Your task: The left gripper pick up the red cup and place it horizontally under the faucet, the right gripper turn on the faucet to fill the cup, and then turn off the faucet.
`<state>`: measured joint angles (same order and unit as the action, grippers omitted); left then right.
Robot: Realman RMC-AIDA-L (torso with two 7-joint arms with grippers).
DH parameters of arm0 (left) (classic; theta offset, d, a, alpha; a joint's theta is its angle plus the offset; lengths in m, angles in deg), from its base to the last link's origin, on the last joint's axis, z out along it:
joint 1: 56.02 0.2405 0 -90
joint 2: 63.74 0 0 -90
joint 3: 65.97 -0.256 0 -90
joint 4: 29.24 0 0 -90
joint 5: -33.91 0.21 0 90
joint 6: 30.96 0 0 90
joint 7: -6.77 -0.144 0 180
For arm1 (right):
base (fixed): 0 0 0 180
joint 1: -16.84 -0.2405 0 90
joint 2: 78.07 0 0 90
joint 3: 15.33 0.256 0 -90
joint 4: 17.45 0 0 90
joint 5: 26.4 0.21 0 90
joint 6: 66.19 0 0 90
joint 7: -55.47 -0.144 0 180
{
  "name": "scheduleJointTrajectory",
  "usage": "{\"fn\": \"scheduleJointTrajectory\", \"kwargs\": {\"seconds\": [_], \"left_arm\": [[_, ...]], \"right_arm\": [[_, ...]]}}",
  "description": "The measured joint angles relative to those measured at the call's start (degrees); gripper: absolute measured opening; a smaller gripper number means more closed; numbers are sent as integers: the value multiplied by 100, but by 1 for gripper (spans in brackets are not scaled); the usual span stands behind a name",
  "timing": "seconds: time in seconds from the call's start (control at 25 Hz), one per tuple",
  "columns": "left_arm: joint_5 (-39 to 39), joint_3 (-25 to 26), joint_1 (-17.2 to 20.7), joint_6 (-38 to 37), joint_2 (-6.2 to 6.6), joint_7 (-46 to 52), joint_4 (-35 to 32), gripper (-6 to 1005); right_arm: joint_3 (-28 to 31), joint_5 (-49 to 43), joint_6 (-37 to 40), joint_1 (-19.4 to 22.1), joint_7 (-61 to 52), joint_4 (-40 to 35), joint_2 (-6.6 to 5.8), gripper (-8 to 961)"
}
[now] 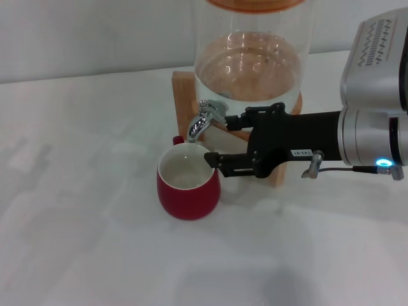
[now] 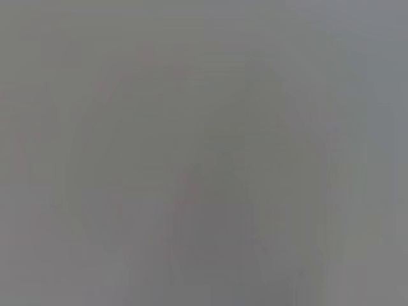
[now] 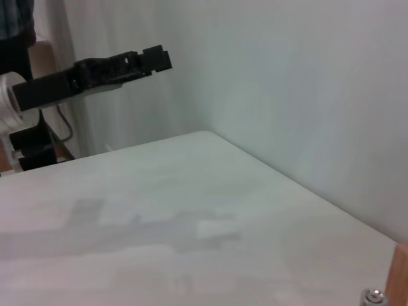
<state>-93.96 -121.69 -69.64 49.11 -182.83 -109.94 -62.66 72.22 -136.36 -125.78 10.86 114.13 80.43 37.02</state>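
**Q:** Two grippers on this robot, so where is each one?

**A:** The right gripper [image 1: 218, 138] reaches in from the table's right edge on its black forearm, with the blue light [image 1: 383, 163] glowing on the silver arm behind it. Its jaws stand wide apart. The upper finger [image 1: 234, 120] lies right against the lever side of the faucet [image 1: 205, 120], though I cannot tell whether it really presses on it. The lower finger [image 1: 220, 162] sits at the cup's rim on the robot's right side. Nothing is clamped between them.

**Q:** And the left one?

**A:** The left gripper [image 3: 137, 64] shows only far off in the right wrist view, raised well above the table [image 3: 191, 210] near its far left corner. It is partly open. (Its own wrist camera gives only a flat grey blur.)

**Q:** Where is the red cup?

**A:** The red cup [image 1: 189, 191] stands upright, not on its side, with its mouth up around the middle of the table. It is just in front of the wooden stand [image 1: 182, 95], and its white inside sits under the downturned spout. Its small handle [image 1: 178, 139] points toward the table's far edge.

**Q:** What about the dispenser?

**A:** The glass dispenser [image 1: 255, 57] sits on that stand near the far edge — the faucet juts from its base toward the cup.
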Motion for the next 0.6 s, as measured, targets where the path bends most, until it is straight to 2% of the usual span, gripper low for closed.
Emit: {"fn": "scheduleJointTrajectory", "kwargs": {"seconds": [0.6], "left_arm": [[9, -16, -28, 2, 0, 0, 16, 570]], "right_arm": [[-17, 63, -168, -17, 22, 1, -13, 719]]}}
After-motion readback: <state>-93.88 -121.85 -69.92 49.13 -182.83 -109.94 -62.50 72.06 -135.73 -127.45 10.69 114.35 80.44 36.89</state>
